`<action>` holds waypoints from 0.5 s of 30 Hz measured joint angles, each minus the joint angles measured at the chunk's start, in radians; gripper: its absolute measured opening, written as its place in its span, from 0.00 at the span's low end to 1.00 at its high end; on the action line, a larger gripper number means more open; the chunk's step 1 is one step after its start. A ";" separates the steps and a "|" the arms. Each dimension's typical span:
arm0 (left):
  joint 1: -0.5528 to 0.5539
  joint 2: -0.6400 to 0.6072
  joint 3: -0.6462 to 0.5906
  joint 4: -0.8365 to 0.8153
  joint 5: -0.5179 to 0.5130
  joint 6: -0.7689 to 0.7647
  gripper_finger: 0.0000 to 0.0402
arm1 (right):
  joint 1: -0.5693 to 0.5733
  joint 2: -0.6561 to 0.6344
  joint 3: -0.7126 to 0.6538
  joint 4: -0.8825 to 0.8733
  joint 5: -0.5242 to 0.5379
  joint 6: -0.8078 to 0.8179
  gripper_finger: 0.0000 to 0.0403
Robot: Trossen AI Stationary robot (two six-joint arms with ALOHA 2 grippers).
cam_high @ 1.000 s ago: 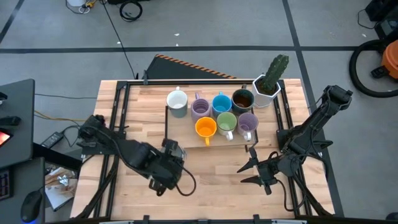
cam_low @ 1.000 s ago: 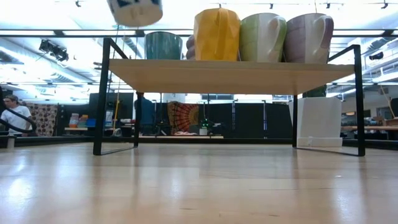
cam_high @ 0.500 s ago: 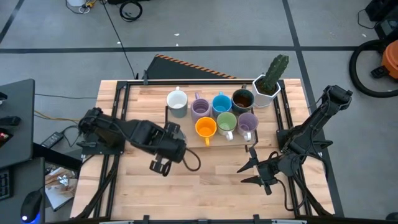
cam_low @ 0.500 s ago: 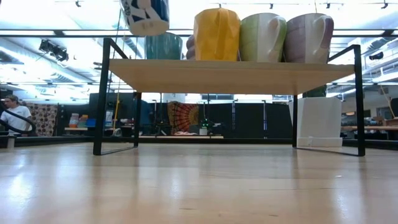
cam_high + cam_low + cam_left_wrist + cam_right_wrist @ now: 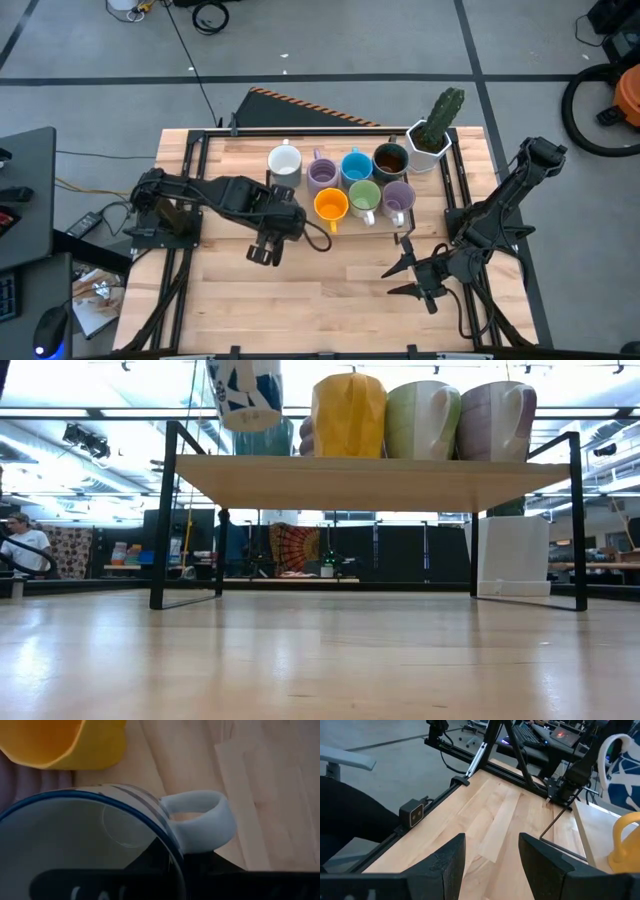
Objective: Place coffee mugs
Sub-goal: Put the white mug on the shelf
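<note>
My left gripper is clamped on a white-and-blue mug, carried just left of the orange mug on the shelf; the free spot lies beside it.

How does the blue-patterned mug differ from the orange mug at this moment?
The blue-patterned mug is white with blue markings; the orange mug is plain orange. The blue-patterned mug hangs in the air, gripped by the left end effector; the orange mug stands on the raised shelf among the other mugs. The blue-patterned mug is tilted; the orange mug is upright. Both have a handle.
</note>
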 joint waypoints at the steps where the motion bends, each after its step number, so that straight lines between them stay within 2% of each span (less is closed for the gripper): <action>1: 0.008 0.003 0.000 0.008 0.010 0.006 0.09 | 0.000 0.000 0.000 0.000 0.000 0.000 0.47; 15: 0.103 0.048 -0.002 0.011 0.079 0.078 0.09 | 0.000 0.000 0.000 0.043 -0.011 -0.008 0.47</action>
